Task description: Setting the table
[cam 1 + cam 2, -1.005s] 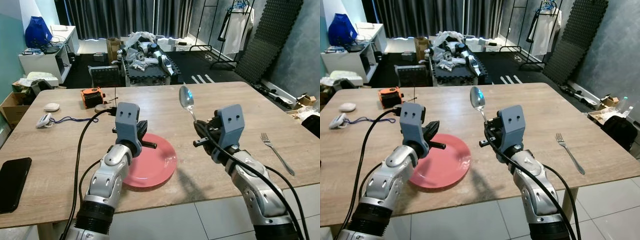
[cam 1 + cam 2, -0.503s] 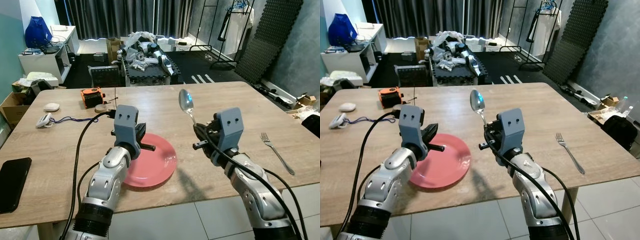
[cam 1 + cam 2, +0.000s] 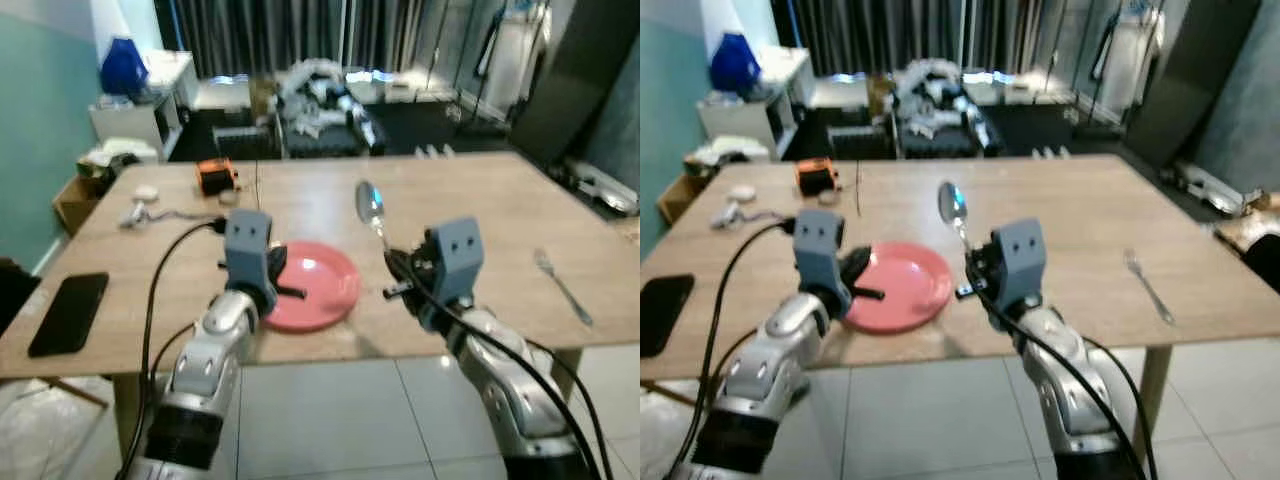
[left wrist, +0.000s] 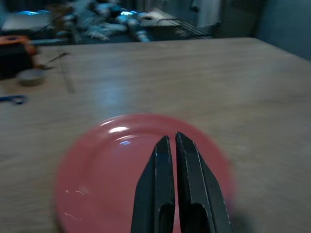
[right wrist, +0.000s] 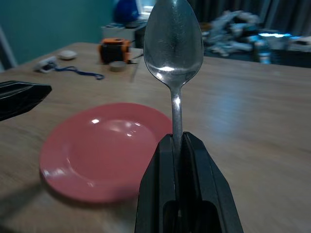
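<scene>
A pink plate (image 3: pixel 330 288) lies near the front edge of the wooden table (image 3: pixel 480 205). My left gripper (image 3: pixel 292 291) hovers over the plate's left part, fingers shut with nothing between them; the left wrist view has the plate (image 4: pixel 92 179) just beyond the fingertips (image 4: pixel 163 145). My right gripper (image 3: pixel 396 277) is to the right of the plate, shut on the handle of a metal spoon (image 3: pixel 370 204) that is held about level, bowl forward. The right wrist view has the spoon (image 5: pixel 173 43) reaching out from the fingers, with the plate (image 5: pixel 97 150) behind. A fork (image 3: pixel 563 287) lies at the table's right.
A black phone (image 3: pixel 68 312) lies at the table's front left. An orange tape measure (image 3: pixel 214 176) and small white items with a cord (image 3: pixel 140 206) sit at the far left. Tiled floor (image 3: pixel 330 420) lies in front of the table; cluttered room behind.
The whole picture has shifted and blurred: the camera has pulled back, so the table looks farther and more floor shows. Both grippers keep their poses, the spoon still about level.
</scene>
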Motion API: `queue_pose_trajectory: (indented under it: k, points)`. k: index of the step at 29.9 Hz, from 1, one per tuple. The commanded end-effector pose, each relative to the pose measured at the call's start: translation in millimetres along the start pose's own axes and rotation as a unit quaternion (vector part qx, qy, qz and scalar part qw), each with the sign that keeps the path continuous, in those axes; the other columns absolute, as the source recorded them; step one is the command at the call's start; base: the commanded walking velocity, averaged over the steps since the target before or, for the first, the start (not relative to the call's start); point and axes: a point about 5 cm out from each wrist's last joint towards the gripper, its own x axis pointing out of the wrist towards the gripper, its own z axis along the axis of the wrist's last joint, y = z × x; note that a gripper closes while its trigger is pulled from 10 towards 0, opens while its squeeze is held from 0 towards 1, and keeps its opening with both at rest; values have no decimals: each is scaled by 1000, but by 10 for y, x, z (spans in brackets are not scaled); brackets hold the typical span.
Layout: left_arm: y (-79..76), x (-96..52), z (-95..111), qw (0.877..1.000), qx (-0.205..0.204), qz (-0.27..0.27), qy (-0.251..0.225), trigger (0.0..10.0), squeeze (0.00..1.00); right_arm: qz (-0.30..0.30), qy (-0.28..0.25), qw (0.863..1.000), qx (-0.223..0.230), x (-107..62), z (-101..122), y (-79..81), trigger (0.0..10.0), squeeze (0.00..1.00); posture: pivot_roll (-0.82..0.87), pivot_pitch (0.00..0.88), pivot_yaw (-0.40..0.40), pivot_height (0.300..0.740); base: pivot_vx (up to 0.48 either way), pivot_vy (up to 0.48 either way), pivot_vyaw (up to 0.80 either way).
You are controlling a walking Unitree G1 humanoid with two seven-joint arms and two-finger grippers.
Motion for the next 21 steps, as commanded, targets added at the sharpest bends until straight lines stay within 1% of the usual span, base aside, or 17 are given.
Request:
queue_pose_trajectory:
  k: [1,21]
  points:
    - [-3,-8,-22,1000,-3,-2,6,10000,0,-2,-3,1000,2,-16,2,7,10000,0,-67,0,54,740,-345,0,0]
    - [-29,0,-15,1000,-2,-8,8,10000,0,-10,-4,1000,2,-29,4,-11,10000,0,-71,0,60,740,-347,0,0]
